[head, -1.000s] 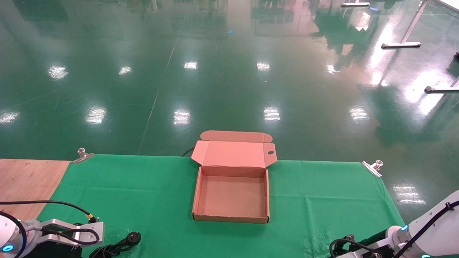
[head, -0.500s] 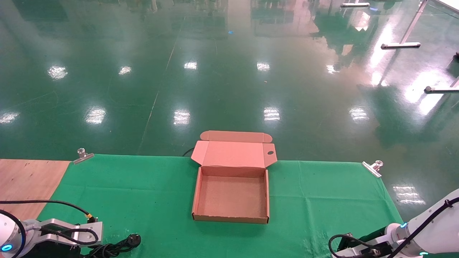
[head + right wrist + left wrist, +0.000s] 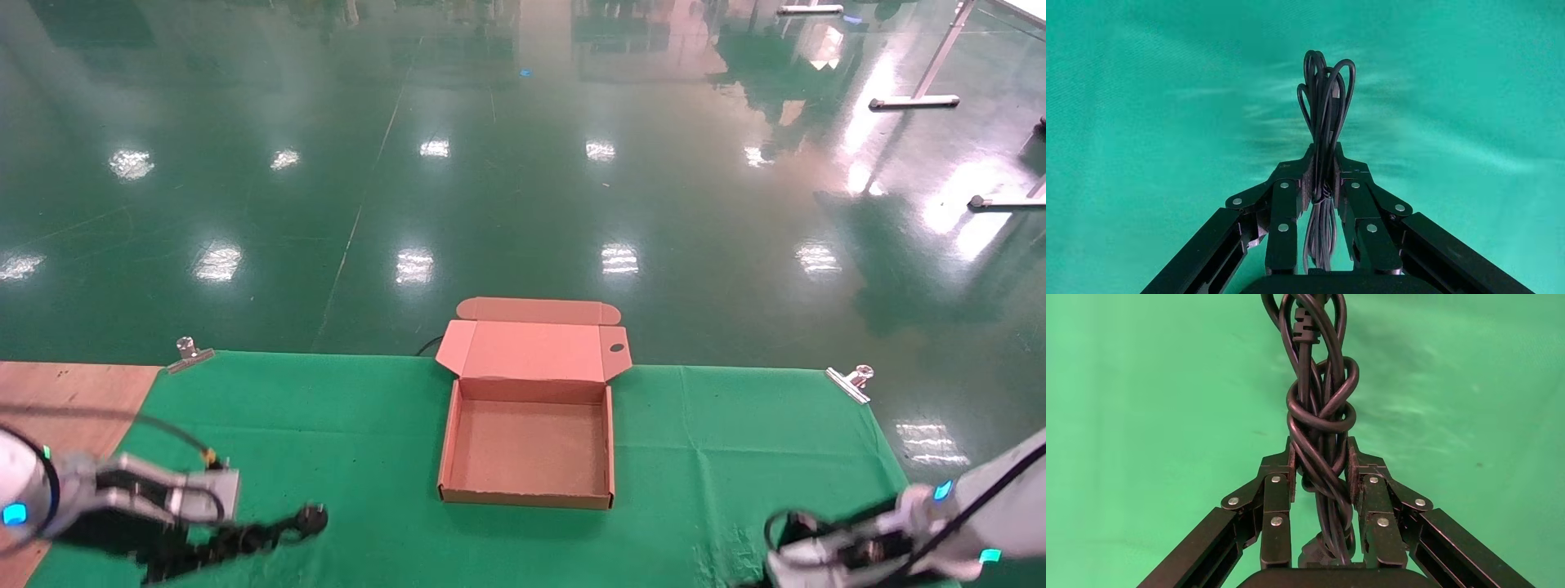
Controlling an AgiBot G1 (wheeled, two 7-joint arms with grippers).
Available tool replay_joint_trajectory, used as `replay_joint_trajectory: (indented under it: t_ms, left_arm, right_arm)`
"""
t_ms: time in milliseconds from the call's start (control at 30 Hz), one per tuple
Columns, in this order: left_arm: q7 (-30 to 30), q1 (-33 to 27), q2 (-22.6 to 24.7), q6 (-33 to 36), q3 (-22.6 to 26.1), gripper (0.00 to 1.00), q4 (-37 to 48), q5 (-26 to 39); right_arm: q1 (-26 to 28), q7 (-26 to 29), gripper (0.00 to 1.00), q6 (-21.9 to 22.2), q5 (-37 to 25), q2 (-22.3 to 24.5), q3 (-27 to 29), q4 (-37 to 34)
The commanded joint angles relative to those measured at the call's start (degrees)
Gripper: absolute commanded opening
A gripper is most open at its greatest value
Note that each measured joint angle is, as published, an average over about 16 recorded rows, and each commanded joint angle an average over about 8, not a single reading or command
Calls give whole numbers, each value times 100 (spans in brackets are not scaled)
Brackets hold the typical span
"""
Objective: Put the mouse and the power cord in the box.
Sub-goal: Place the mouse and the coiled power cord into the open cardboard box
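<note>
Your left claw point(image 3: 1321, 478) pinches the power cord point(image 3: 1318, 416), now lifting off the desk point(image 3: 327, 425); your right claw point(image 3: 1323, 177) clamps the mouse's wire bundle point(image 3: 1324, 92), rising too. The box point(image 3: 527, 490) waits open, empty.

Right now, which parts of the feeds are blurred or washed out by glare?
Head view: both arms smear with motion, the left gripper with the power cord and the right gripper; the box is sharp; lamp glare spots the floor. Left wrist view: cord crisp. Right wrist view: the green cloth streaks, the thin wire bundle is sharp.
</note>
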Motion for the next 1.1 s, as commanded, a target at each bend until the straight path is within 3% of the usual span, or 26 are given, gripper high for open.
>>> replay_joint_trajectory:
  t_ms: [33, 267, 467, 767, 1100]
  left_arm:
    - [1, -198, 27, 120, 43, 0, -74, 64]
    - [-213, -1041, 130, 971, -2, 0, -688, -19]
    - [-604, -1576, 402, 1319, -13, 0, -1466, -27]
    - [-743, -1890, 983, 1204, -103, 0, -2136, -176]
    - [-59, -1766, 1325, 889, -175, 0, -1683, -358]
  right_arm:
    - [139, -42, 0, -134, 84, 73, 57, 37]
    - [890, 105, 0, -851, 482, 375, 324, 680]
    - [1349, 610, 0, -1175, 673, 447, 469, 1500]
    - [1708, 1469, 0, -802, 600, -89, 501, 1993]
    - [1915, 1424, 0, -592, 508, -576, 433, 1421]
